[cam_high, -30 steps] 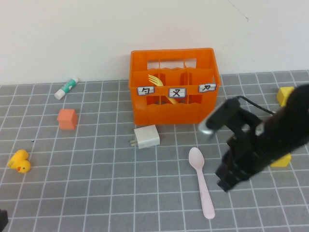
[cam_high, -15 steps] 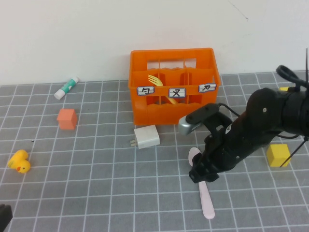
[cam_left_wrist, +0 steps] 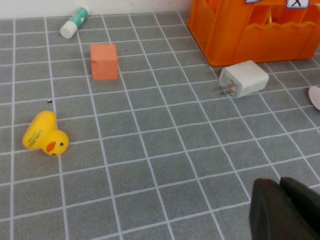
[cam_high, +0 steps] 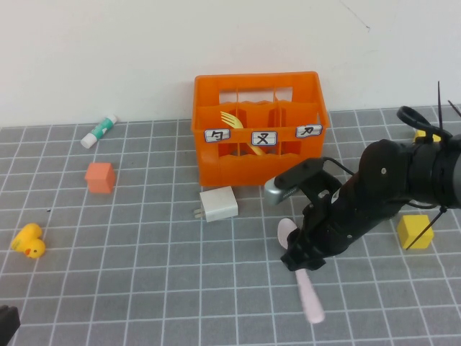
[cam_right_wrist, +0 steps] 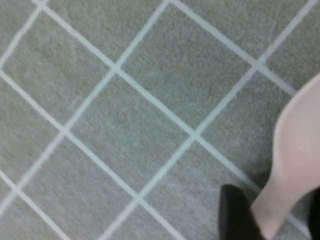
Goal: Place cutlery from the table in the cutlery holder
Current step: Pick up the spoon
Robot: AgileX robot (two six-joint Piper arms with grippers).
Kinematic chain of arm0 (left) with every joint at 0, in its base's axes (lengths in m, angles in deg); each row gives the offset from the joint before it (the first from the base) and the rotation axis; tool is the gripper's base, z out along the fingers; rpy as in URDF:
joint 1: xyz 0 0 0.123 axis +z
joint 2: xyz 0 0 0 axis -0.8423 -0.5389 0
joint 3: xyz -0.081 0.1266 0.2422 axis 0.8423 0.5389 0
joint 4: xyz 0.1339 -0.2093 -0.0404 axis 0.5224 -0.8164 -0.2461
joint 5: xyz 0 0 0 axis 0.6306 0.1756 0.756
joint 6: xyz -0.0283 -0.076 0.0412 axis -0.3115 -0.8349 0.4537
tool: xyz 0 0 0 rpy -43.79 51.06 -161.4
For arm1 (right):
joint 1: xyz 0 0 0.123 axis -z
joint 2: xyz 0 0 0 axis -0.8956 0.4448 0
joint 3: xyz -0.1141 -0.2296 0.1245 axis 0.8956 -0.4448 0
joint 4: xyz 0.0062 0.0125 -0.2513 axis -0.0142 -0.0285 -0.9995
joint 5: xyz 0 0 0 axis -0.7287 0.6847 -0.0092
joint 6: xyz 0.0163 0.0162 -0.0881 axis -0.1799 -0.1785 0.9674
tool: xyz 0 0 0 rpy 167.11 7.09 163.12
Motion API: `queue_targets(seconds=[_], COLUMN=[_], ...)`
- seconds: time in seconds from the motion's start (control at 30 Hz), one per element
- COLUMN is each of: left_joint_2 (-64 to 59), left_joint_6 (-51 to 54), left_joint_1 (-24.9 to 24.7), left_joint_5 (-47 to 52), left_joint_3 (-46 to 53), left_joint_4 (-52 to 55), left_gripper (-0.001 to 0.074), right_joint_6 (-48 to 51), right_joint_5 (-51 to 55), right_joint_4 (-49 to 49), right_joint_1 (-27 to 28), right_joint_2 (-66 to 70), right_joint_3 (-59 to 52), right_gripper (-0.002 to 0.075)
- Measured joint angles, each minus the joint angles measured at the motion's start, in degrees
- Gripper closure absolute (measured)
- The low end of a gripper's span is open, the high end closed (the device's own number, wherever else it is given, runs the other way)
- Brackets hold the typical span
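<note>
High view: yellow fork (cam_high: 233, 120) already in orange cutlery holder (cam_high: 258, 130); pink spoon (cam_high: 302, 277) lies on surface (cam_high: 144, 259), right claw (cam_high: 297, 259) over its neck.
Left wrist: left claw (cam_left_wrist: 287, 210) parked high, opening indeterminable.
Right wrist: fingers (cam_right_wrist: 235, 212) straddle spoon's neck, not visibly clamped.

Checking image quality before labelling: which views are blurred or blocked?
High view: sharp, evenly lit, but the right gripper and its arm cover the middle of the pale pink plastic spoon. Right wrist view: soft and very close, spoon cropped at the frame edge. Left wrist view: sharp; left gripper dark in one corner.
</note>
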Motion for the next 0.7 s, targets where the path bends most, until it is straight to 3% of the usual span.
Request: queue_targets(seconds=[0.2, 0.7], left_joint_2=[0.0, 0.0], left_joint_6=[0.0, 0.1], left_joint_1=[0.0, 0.0], left_joint_5=[0.0, 0.0], left_joint_3=[0.0, 0.0], left_joint_4=[0.0, -0.03], left_gripper=[0.0735, 0.0735], right_joint_6=[4.18, 5.06], right_joint_5=[1.06, 1.42], right_joint_4=[-3.03, -13.44], right_joint_1=[0.0, -0.63], right_joint_2=[0.17, 0.17], right_joint_3=[0.36, 0.7], right_gripper=[0.0514, 0.0578])
